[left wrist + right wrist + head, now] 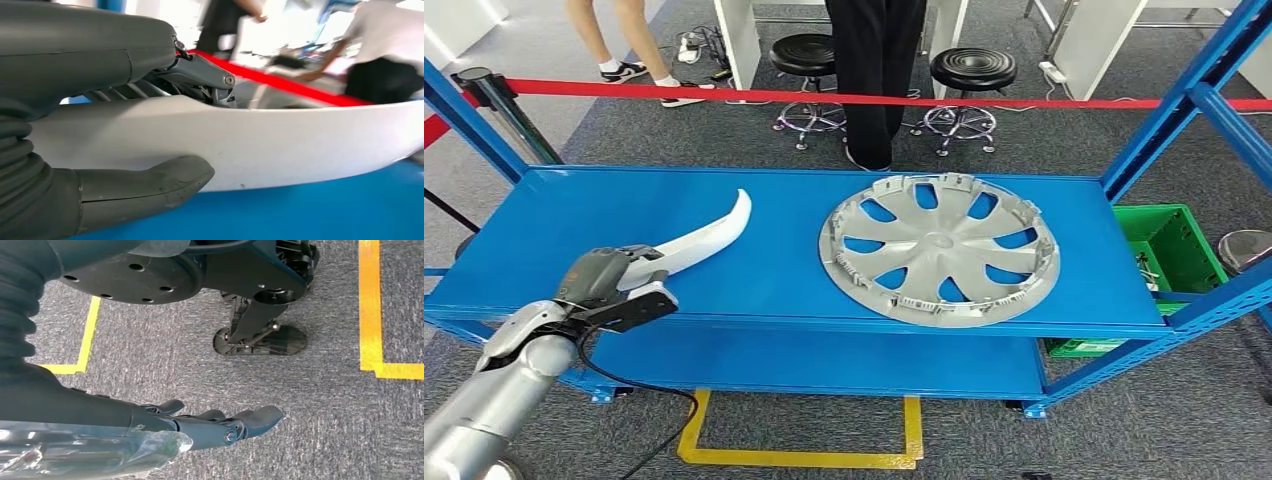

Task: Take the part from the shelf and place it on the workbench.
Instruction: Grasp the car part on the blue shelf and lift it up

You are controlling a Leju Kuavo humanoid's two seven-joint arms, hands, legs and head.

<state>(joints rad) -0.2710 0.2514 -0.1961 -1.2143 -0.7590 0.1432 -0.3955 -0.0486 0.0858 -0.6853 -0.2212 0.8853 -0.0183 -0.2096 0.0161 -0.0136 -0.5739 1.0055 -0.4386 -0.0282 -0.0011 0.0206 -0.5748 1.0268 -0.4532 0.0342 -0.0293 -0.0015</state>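
The robot stood facing a blue metal shelf [514,235], and its left hand [614,285] had reached onto the top deck near the front left edge. That hand was wrapped around the thick end of a white curved part [709,235]; from the camera at that wrist, the grey thumb [145,187] lay along one side of the white part [280,145] and the darker fingers [200,75] came over the other, so the part was gripped between them. The part's long body ran away from the hand toward the back of the shelf and ended in a narrow upturned tip. Whether it sat on the blue surface or just above it, I could not tell.

To the right of it, well apart, a silver wheel cover [939,245] lay flat on the same deck, its inner side up. A green crate [1169,245] sat beyond the shelf's right end.

The right hand [220,427] hung down over grey carpet marked with yellow tape lines [370,305], its fingers loosely extended and apart, holding nothing.

Behind the shelf a red barrier tape [824,97] stretched across, and past it a person in dark trousers [869,70] stood between two black stools [972,70], with another person's legs [624,40] further left.
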